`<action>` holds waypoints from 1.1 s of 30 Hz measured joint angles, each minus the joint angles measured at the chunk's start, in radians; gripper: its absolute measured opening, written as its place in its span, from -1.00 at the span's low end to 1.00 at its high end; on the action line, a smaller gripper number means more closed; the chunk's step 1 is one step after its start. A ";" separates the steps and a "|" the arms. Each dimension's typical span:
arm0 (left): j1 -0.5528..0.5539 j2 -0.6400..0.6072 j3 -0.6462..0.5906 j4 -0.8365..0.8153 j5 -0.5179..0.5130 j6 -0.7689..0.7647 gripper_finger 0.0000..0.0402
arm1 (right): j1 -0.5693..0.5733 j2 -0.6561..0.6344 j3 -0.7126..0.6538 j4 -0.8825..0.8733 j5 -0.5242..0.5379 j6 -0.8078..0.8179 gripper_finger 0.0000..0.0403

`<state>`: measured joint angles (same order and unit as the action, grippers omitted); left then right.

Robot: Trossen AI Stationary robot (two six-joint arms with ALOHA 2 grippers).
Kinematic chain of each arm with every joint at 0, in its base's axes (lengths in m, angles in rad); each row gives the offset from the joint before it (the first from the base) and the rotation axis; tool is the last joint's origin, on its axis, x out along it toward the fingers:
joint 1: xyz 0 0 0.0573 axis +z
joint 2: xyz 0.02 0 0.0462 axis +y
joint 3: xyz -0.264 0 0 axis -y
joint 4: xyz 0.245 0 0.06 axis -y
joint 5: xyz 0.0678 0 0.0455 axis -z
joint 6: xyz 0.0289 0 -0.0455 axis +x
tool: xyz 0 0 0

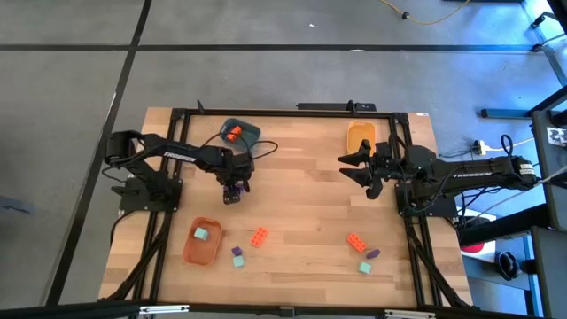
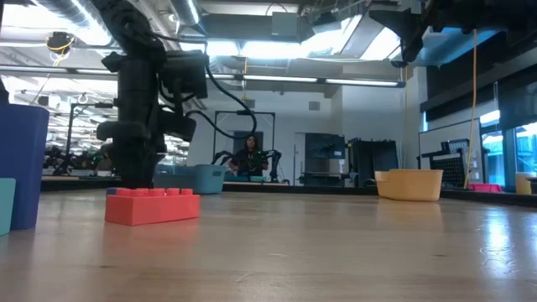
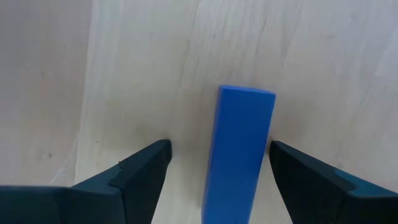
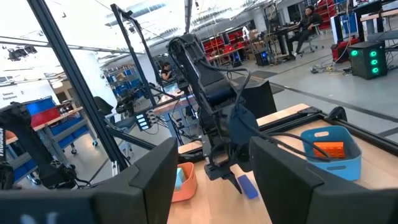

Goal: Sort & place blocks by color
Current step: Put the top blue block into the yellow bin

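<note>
Left gripper [image 1: 234, 194] low over desk [image 1: 301, 204], jaws open, straddling upright blue block [image 3: 239, 152], not clamped. Right gripper [image 1: 353, 168] raised near yellow bowl [image 1: 360, 135], jaws spread, empty. Orange-red brick [image 1: 232, 134] in blue bowl [image 1: 248, 130]; teal block [image 1: 202, 234] in orange bowl [image 1: 190, 251]; remaining blocks scattered along desk front.

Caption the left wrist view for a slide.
Left gripper open, fingers straddling an upright blue block on the wooden table.

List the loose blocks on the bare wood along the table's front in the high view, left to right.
Purple block → teal block → orange-red brick → orange-red brick → teal block → purple block.
</note>
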<state>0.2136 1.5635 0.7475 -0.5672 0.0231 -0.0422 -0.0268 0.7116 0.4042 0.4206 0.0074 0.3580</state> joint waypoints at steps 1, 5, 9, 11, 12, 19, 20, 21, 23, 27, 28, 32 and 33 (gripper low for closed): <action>-0.002 0.001 0.000 0.000 -0.003 0.000 0.37 | 0.000 0.000 0.000 0.000 0.000 0.000 0.01; -0.010 0.001 -0.001 -0.006 -0.008 0.001 0.34 | 0.000 0.000 0.000 0.000 0.000 0.000 0.01; -0.035 0.002 -0.002 -0.009 -0.047 -0.003 0.25 | 0.000 0.000 0.000 0.001 0.000 0.000 0.01; -0.051 0.002 -0.002 -0.012 -0.067 -0.003 0.18 | 0.000 0.000 0.000 0.001 0.000 0.000 0.01; -0.059 0.002 -0.002 -0.015 -0.078 -0.003 0.13 | 0.000 0.000 0.000 0.001 0.000 0.000 0.01; -0.114 -0.002 0.003 -0.025 -0.116 -0.007 -0.47 | 0.000 0.000 0.000 0.001 0.000 0.000 0.01; -0.118 -0.007 0.005 -0.025 -0.115 -0.007 -0.55 | 0.000 0.000 0.000 0.001 0.000 0.000 0.01; -0.119 -0.013 0.009 -0.024 -0.115 -0.007 -0.56 | 0.000 0.000 0.000 0.001 0.000 0.000 0.01; -0.116 -0.036 0.016 -0.037 -0.117 -0.005 -0.56 | 0.000 0.000 0.000 0.001 0.000 0.000 0.01; -0.096 -0.141 0.044 -0.022 -0.123 -0.012 -0.56 | 0.000 0.000 0.000 0.007 0.000 0.000 0.01; -0.090 -0.174 0.048 -0.021 -0.129 -0.026 -0.56 | 0.000 0.000 0.000 0.009 0.000 0.000 0.01; -0.081 -0.345 0.054 0.085 -0.188 -0.143 -0.56 | 0.000 -0.001 0.000 0.023 0.000 0.000 0.01; -0.084 -0.390 0.054 0.133 -0.214 -0.182 -0.56 | 0.000 -0.001 0.000 0.028 0.000 0.000 0.01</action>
<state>0.1294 1.1738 0.8014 -0.4343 -0.1909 -0.2239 -0.0265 0.7109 0.4042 0.4488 0.0074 0.3580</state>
